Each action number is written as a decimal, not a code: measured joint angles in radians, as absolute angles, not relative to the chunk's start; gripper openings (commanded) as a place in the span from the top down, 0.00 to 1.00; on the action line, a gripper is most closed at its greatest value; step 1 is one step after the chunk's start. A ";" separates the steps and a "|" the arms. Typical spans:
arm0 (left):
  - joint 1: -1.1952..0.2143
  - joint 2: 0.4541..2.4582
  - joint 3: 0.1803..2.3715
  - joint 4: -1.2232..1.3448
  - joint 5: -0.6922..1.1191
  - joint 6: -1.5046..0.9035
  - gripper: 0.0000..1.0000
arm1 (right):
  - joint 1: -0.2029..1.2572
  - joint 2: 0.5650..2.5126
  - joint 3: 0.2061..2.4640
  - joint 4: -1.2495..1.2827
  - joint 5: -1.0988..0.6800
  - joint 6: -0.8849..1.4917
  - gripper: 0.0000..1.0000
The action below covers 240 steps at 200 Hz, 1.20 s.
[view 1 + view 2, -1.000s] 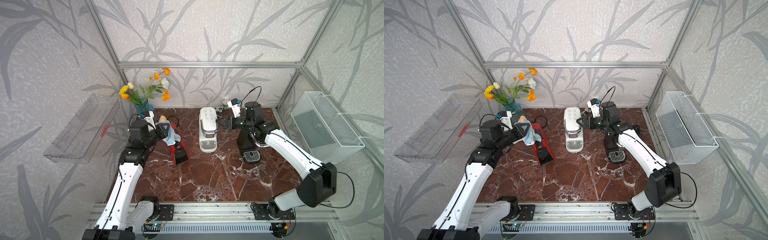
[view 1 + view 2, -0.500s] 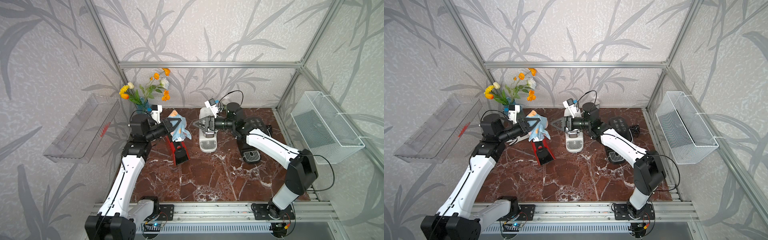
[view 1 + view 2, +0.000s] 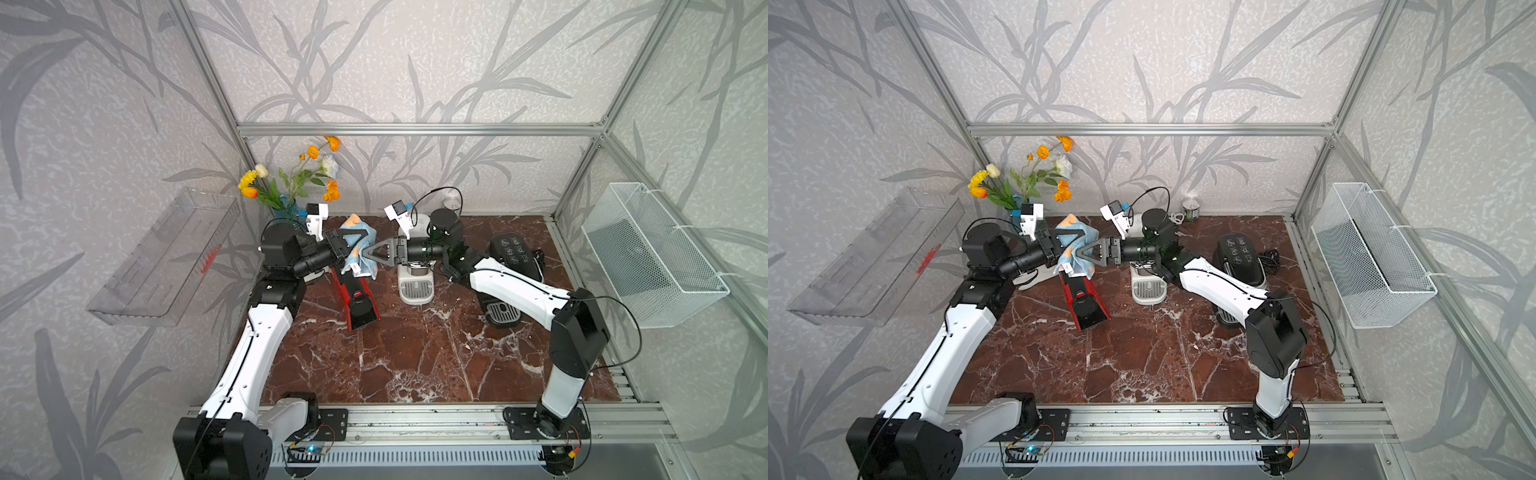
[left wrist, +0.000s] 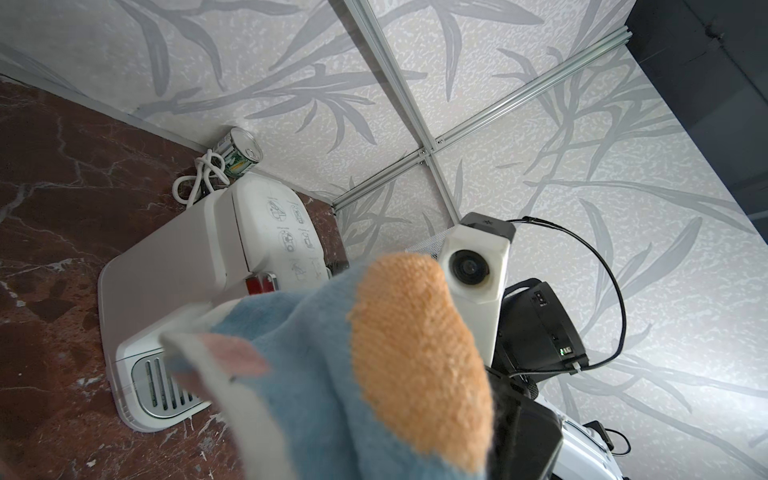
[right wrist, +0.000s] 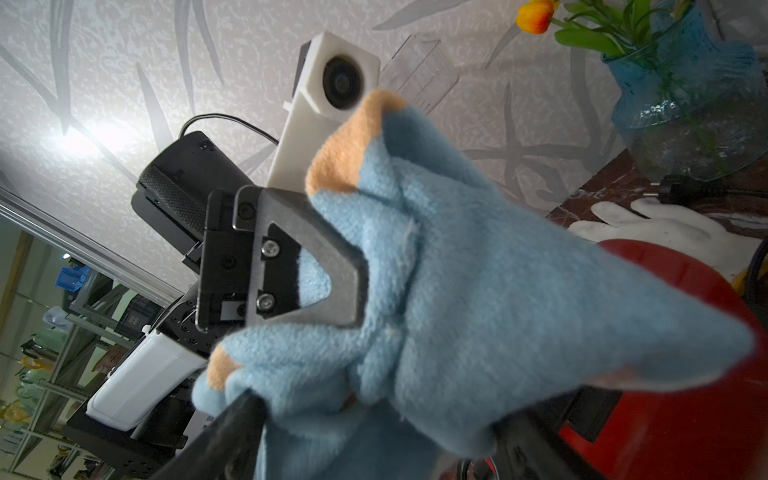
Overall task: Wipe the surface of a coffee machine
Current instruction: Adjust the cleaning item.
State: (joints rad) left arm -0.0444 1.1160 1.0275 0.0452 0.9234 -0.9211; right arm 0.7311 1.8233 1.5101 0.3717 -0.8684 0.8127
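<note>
**Cloth up in the air between both grippers, white machine just to the right**

The white coffee machine [image 3: 415, 286] sits mid-table toward the far side. It's boxy and glossy, with a slotted chrome drip tray at its near end and grey drink icons on the lid, no words I can read. It's just right of both sets of fingers, with the right arm passing above it.

The cloth [image 3: 365, 230] is fluffy light blue with orange patches, hanging over the red coffee machine [image 3: 359, 303]. The left gripper [image 3: 353, 245] is pinched tight on it. The right gripper [image 3: 368, 252] has its fingers spread wide with the cloth between them. The cloth's small white tag has print too tiny to read.
</note>
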 measured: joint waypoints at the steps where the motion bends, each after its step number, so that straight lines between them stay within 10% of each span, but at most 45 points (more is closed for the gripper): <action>1: -0.044 1.116 1.028 0.045 0.923 -0.921 1.00 | 0.731 1.824 1.510 0.373 -0.869 0.813 0.16; 44: -0.045 1.129 1.028 0.044 0.926 -0.916 1.00 | 0.738 1.831 1.523 0.406 -0.869 0.839 0.21; 116: -0.044 1.138 1.026 0.046 0.921 -0.905 1.00 | 0.745 1.832 1.525 0.383 -0.842 0.849 0.68; 165: -0.036 1.139 1.025 0.004 0.890 -0.845 0.71 | 0.746 1.833 1.539 0.303 -0.818 0.815 0.96; 240: 0.027 1.134 1.026 -0.181 0.868 -0.739 0.33 | 0.738 1.832 1.556 0.136 -0.729 0.678 1.00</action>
